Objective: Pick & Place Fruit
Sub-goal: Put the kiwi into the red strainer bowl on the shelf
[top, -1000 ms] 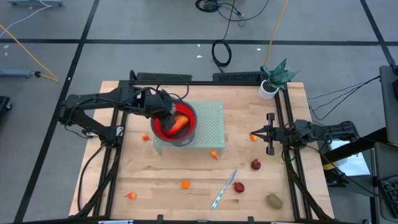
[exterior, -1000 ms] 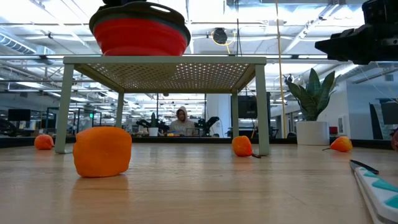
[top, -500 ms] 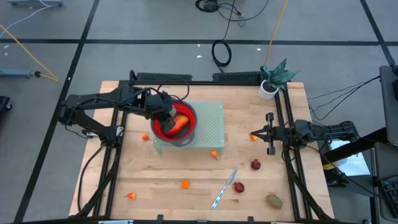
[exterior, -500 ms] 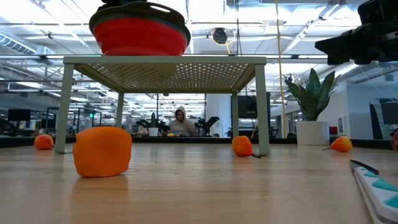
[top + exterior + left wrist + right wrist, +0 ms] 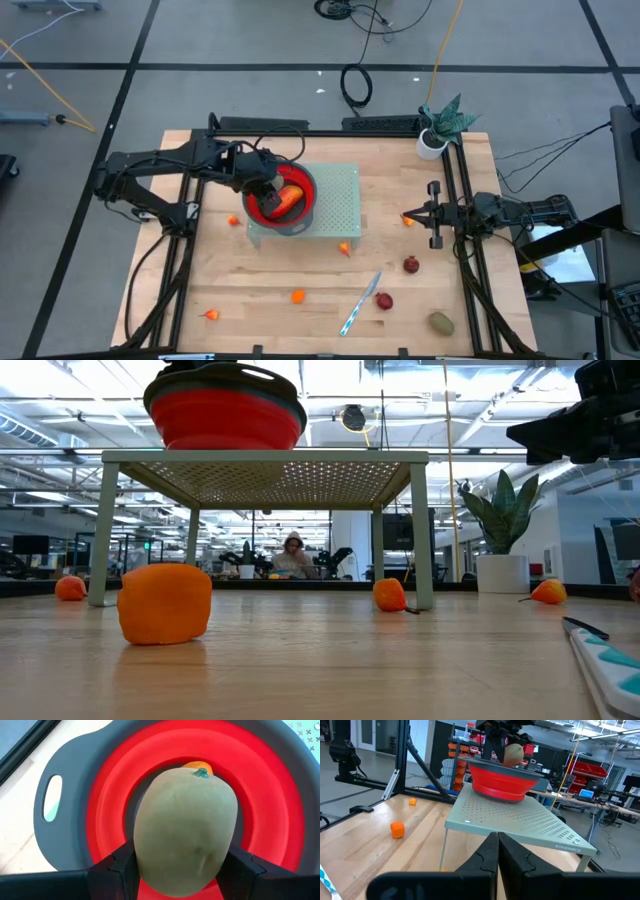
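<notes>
While the left gripper (image 5: 182, 870) clasped an olive-brown oval toy fruit (image 5: 186, 825) over the red collapsible bowl (image 5: 280, 795), the right gripper (image 5: 496, 851) waited, fingers pressed together.

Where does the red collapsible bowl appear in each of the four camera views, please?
High view: red bowl left of centre, on the green perforated stand, partly under the left gripper.
Low view: bowl at upper left, atop the stand.
Left wrist view: bowl fills the picture, ringing the held olive-brown fruit.
Right wrist view: bowl at upper centre, on the stand.
Shared landmark: the stand.
</notes>
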`<act>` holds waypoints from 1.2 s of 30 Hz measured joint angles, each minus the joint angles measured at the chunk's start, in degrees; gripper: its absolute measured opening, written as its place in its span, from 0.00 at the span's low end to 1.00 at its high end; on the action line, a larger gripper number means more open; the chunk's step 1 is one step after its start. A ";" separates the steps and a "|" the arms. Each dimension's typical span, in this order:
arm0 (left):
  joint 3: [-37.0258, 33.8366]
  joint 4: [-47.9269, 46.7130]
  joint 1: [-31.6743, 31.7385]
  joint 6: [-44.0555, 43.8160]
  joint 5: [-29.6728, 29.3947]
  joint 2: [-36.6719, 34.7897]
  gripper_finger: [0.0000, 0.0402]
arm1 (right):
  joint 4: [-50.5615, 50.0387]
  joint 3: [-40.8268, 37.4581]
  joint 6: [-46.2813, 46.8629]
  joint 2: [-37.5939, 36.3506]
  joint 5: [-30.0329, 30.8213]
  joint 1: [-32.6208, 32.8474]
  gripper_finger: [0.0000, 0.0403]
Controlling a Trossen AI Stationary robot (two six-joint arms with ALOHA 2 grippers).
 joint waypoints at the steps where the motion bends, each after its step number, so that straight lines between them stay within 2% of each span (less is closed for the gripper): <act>1: 0.00 0.00 0.00 0.00 0.00 0.00 0.49 | 0.00 0.00 0.00 0.00 0.00 0.00 0.00; 12: 0.04 -0.57 0.00 1.82 0.92 2.97 0.49 | 0.02 0.02 0.00 0.00 0.00 0.01 0.00; 26: 0.04 -1.51 0.00 2.62 0.92 3.04 0.50 | 0.02 0.07 0.03 0.00 0.00 0.00 0.00; 30: 0.04 -1.53 0.00 2.62 0.92 3.04 0.54 | 0.02 0.07 0.15 -0.01 0.00 0.02 0.00; 36: 0.04 -1.53 0.00 3.60 0.85 3.04 0.67 | 0.04 0.07 0.17 0.00 0.00 0.01 0.00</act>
